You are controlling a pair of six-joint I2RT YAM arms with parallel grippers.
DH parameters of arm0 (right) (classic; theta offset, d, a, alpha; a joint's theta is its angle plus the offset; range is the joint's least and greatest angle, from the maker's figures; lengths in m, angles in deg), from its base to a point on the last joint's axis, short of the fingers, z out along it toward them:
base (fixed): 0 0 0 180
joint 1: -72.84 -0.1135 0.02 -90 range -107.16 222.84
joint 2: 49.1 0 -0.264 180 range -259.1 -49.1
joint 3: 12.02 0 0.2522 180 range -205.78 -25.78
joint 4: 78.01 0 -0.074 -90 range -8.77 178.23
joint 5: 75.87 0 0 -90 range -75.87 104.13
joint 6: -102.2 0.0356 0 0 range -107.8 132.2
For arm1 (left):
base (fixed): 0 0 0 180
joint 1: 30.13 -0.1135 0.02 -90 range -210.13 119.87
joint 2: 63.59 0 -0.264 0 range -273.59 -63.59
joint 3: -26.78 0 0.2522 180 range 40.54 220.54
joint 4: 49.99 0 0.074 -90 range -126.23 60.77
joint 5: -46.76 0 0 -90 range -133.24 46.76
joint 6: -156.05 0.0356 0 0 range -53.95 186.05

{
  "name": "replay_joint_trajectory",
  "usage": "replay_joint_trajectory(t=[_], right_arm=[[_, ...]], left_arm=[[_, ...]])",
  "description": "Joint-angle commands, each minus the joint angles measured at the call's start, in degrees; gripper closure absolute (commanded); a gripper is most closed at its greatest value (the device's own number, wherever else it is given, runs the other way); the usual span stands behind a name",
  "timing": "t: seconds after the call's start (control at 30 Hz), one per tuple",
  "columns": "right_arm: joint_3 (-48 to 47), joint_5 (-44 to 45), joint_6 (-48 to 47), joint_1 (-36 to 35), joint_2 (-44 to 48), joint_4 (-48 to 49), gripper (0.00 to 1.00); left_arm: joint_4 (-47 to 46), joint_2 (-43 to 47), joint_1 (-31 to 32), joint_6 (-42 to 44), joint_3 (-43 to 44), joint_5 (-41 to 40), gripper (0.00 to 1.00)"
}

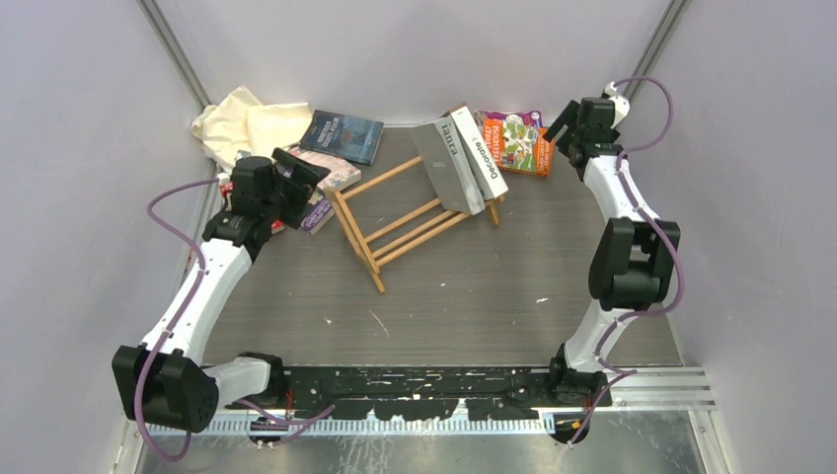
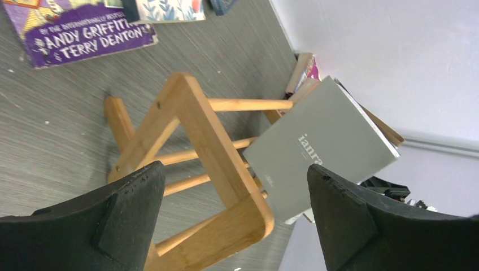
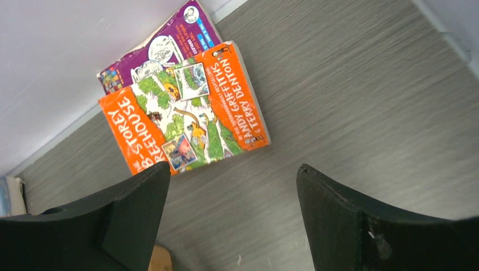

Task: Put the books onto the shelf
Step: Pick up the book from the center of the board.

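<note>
Left hand [image 2: 234,180]: its two black fingers are held wide apart, and nothing is held between them. It is held over the left end of the shelf.
Right hand [image 3: 233,175]: its fingers are also spread wide, with nothing gripped. It is held above the far right corner of the bench [image 1: 454,286], over the orange book.
Shelf [image 1: 415,222]: the small wooden rack is set at a slant in the middle of the bench, toward the back. Its left end frame is seen right under the left hand.
Grey book [image 1: 446,166]: it is placed on the right end of the shelf and is tipped to one side. The word "ianra" is printed on its cover.
White book [image 1: 481,153]: it is leaned against the grey book, on its right side. "Decorate" is written on its spine.
Orange book [image 3: 186,118]: it is laid flat on the bench by the back wall, just right of the shelf.
Back purple book [image 3: 164,45]: it is laid flat and is partly covered by the orange book.
Dark blue book [image 1: 342,135]: it is laid flat at the back, left of the shelf.
Left purple book [image 2: 85,31]: it is laid flat on the bench near the left arm, and it is partly hidden in the top view.
Flowery book [image 1: 331,170]: it is laid flat beside the left purple book.
Cream cloth [image 1: 247,126]: it is bunched up in the far left corner.
</note>
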Motion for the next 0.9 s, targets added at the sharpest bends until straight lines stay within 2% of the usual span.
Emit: replay_joint_trajectory(t=[0.0, 0.1, 0.4, 0.63, 0.87], right_arm=[[-1.6, -6.2, 6.2, 2.3, -5.8, 13.3, 0.13], [-3.8, -8.4, 6.9, 3.4, -12.0, 18.6, 0.13], [-16.3, -8.9, 1.4, 3.9, -27.5, 18.3, 0.13], [-22.6, -16.0, -0.2, 4.5, -34.1, 17.9, 0.12], [-24.9, -20.4, 2.6, 5.2, -37.3, 17.0, 0.12]], left_arm=[[1.9, 1.2, -1.4, 3.4, 0.9, -3.0, 0.05], [2.0, 1.9, -1.7, 4.1, -0.1, -3.7, 0.05], [-1.3, 3.0, -2.8, 4.6, -3.9, -5.5, 0.05], [-6.3, 3.0, -3.0, 3.9, -7.9, -6.1, 0.05], [-10.6, 0.8, -3.5, 2.8, -9.9, -5.2, 0.06]])
